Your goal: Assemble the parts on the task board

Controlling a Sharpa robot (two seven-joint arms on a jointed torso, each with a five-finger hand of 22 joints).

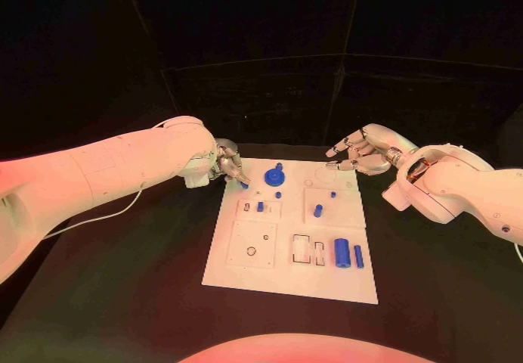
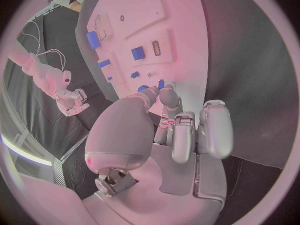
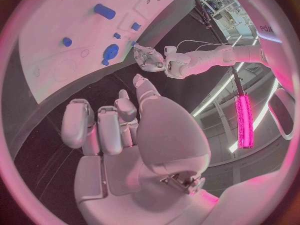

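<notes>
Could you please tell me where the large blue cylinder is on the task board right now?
In the head view the large blue cylinder lies on the task board near its front right corner, beside a thinner blue pin.

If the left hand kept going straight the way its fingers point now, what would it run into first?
Most likely the task board. The left hand sits at the board's far left corner with its fingers aimed toward the board. Depth is unclear, so I can't be sure what it would meet first.
</notes>
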